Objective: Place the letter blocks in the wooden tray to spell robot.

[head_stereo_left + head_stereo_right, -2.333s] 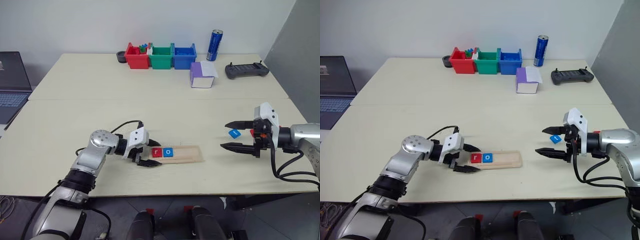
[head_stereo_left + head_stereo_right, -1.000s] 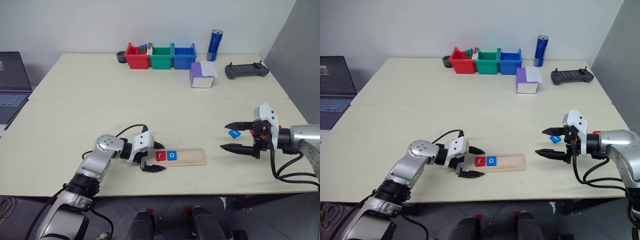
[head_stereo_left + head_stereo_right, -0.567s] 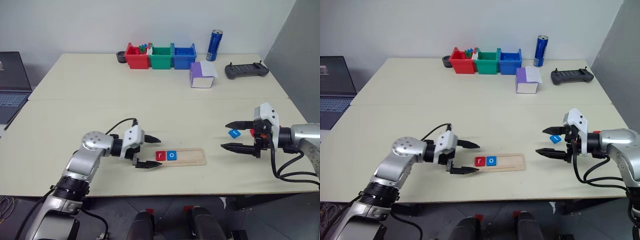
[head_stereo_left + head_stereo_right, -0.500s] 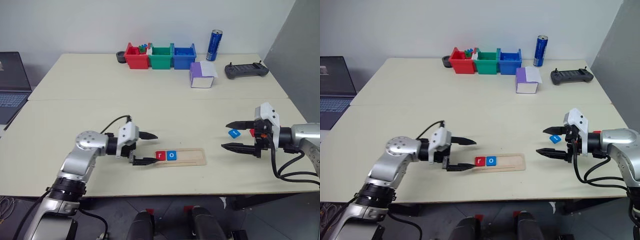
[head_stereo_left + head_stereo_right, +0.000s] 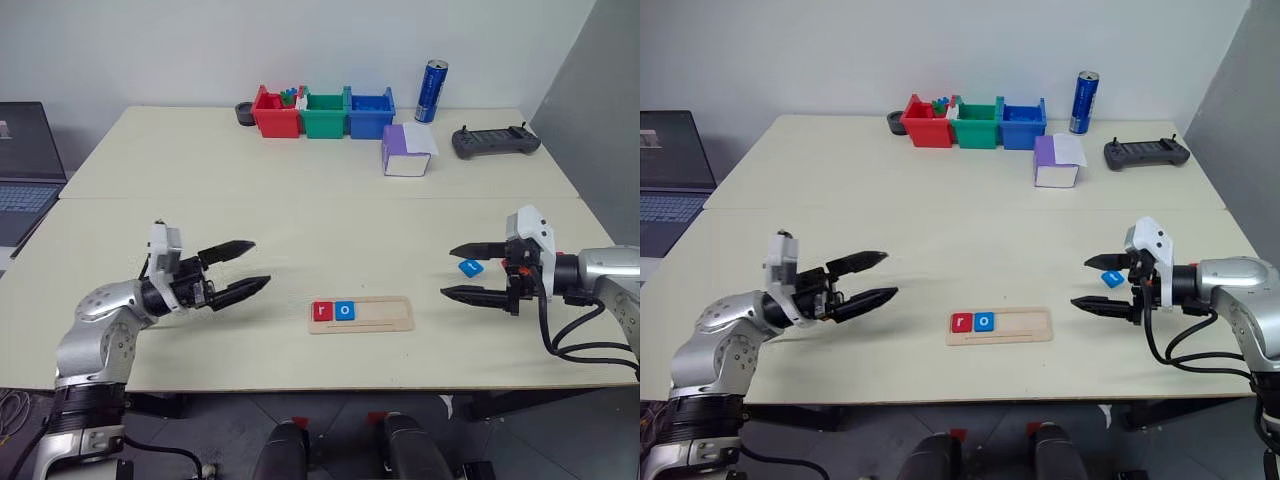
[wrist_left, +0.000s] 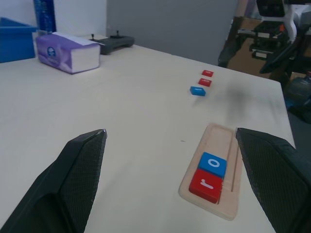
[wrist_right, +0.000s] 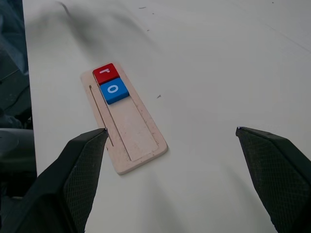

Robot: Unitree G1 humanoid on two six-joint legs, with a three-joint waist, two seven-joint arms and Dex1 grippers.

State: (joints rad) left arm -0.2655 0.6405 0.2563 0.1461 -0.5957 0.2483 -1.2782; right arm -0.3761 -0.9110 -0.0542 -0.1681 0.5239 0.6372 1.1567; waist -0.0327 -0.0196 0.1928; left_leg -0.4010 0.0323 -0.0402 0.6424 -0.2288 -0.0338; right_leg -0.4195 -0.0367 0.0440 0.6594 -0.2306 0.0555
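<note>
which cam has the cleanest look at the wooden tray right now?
Right wrist view: the wooden tray sits near centre, its full outline and groove showing, with the red r tile and blue o tile at one end. Left wrist view catches it foreshortened, one end cropped by a finger. The eye views show it whole but small.

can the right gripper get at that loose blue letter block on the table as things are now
Probably yes. The right gripper is open and empty, and the blue letter block lies on bare table below its raised fingers and off to their side, with nothing in between or on top. It should need to move across, tilt its fingers down and lower onto it.
</note>
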